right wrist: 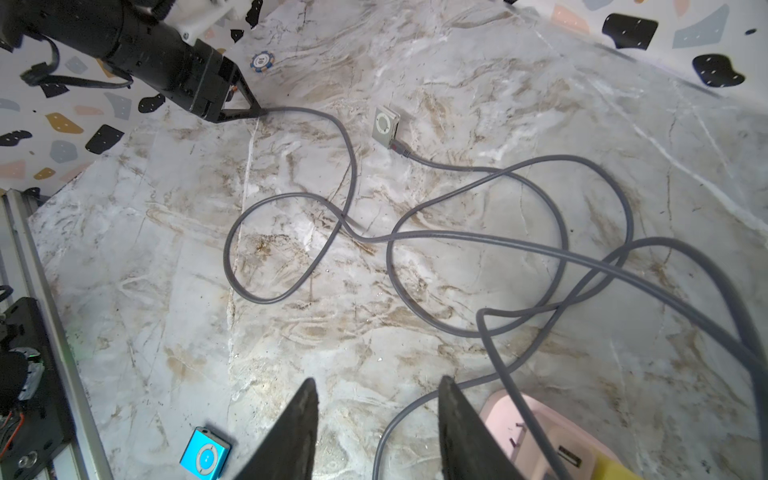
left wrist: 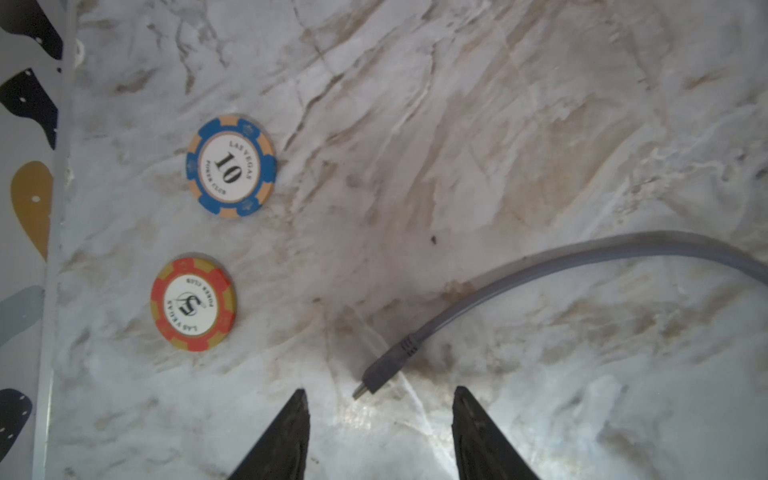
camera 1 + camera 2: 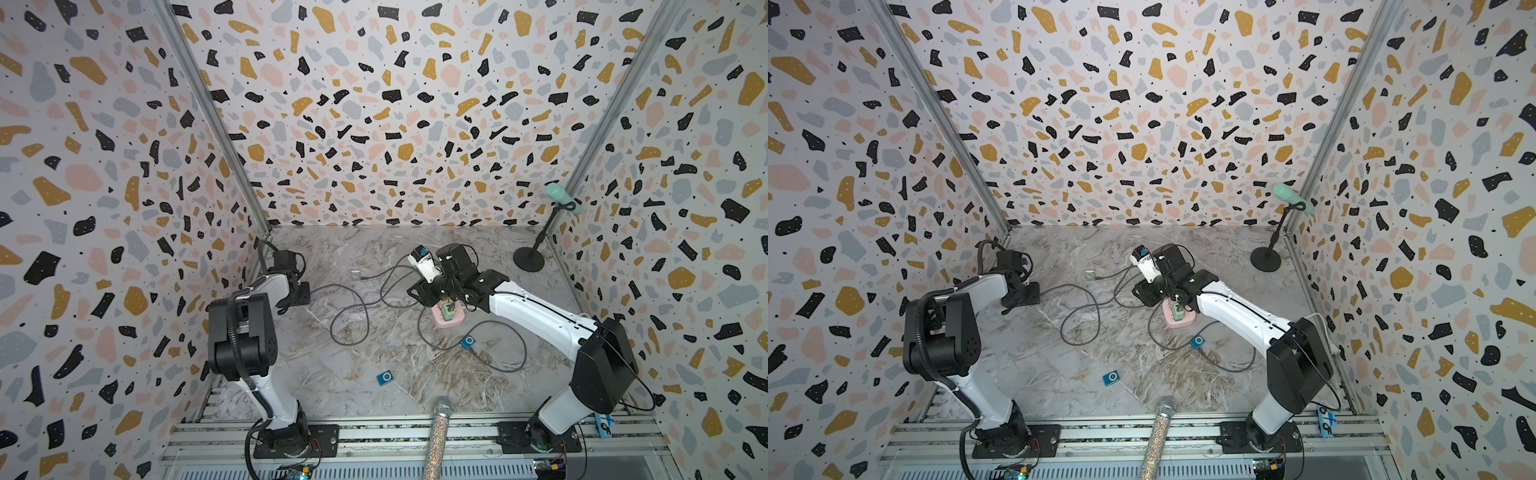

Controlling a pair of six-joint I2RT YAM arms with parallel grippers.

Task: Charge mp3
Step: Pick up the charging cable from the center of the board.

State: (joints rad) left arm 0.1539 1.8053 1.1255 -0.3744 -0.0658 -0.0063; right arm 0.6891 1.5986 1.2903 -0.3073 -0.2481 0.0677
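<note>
1. left hand [image 2: 380, 395]: the two black fingers [image 2: 286, 436] stand apart and grip nothing. the metal tip of the cable plug [image 2: 378, 374] lies on the table [image 3: 316, 374] between the fingertips, touching neither.
2. the grey cable [image 2: 602, 247] curves away from that plug across the marble.
3. taking 12 o'clock as the back wall in both top views, the left hand sits at about 9 o'clock, close to the side wall. a blue chip [image 2: 231, 166] and a red chip [image 2: 193, 304] lie flat beside that wall, apart from each other.
4. right hand [image 1: 378, 384]: the fingers are spread and hold nothing. it hangs near the table's middle, with the pink charging block [image 1: 536, 419] just beside one finger. loops of grey cable run to the block.
5. the loose blue mp3 [image 3: 385, 377] lies flat at about 7 o'clock. no cable touches it, and it is well apart from both hands.
6. a second blue mp3 [image 3: 468, 341] lies at about 4 o'clock, near the block, with a cable end at its edge. a silver mp3 [image 1: 386, 126] lies at about 11 o'clock with a cable plugged in.
7. a glitter microphone [image 3: 438, 432] pokes in at 6 o'clock. a mint microphone [image 3: 561, 197] stands on its stand in the 2 o'clock corner.
</note>
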